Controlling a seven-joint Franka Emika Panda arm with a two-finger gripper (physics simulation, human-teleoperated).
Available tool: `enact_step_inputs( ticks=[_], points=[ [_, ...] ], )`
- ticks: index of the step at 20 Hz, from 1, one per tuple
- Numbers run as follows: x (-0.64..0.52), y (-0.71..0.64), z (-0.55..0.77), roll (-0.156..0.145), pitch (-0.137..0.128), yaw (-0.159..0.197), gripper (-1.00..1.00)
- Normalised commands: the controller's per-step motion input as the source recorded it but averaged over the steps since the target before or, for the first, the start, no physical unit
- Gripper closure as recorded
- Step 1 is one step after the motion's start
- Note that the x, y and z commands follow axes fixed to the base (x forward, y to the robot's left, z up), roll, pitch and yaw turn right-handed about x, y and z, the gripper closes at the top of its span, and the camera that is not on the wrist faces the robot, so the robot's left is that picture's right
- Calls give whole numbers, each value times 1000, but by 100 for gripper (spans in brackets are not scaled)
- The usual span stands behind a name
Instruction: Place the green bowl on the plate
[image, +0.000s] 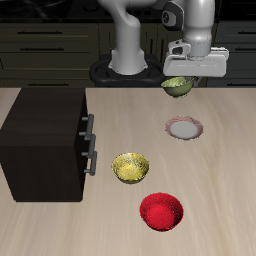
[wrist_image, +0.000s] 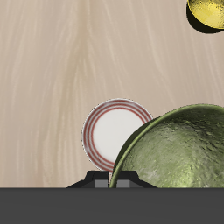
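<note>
My gripper (image: 180, 80) is shut on the green bowl (image: 177, 88) and holds it in the air, farther back than the plate (image: 184, 128). The bowl is olive green with a speckled inside and fills much of the wrist view (wrist_image: 179, 153). The plate is small, pale grey-white with a pinkish rim, and lies flat on the wooden table. In the wrist view the plate (wrist_image: 109, 136) is partly covered by the bowl's rim. The fingertips themselves show at the bottom of the wrist view.
A yellow bowl (image: 130, 167) stands on the table nearer the front, and also shows in the wrist view (wrist_image: 208, 13). A red bowl (image: 160, 211) stands near the front edge. A dark cabinet (image: 45, 145) with drawer handles stands beside the yellow bowl.
</note>
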Motion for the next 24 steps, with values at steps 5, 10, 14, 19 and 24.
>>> enact_step_inputs(
  ticks=[5,10,14,19,24],
  points=[
    [-52,60,-253,15,21,-10,100],
    [-1,-4,-262,13,23,-5,100],
    [85,65,-235,0,10,17,100],
    [105,-10,-151,-6,14,-4,100],
    [57,68,-246,7,28,13,100]
  ],
)
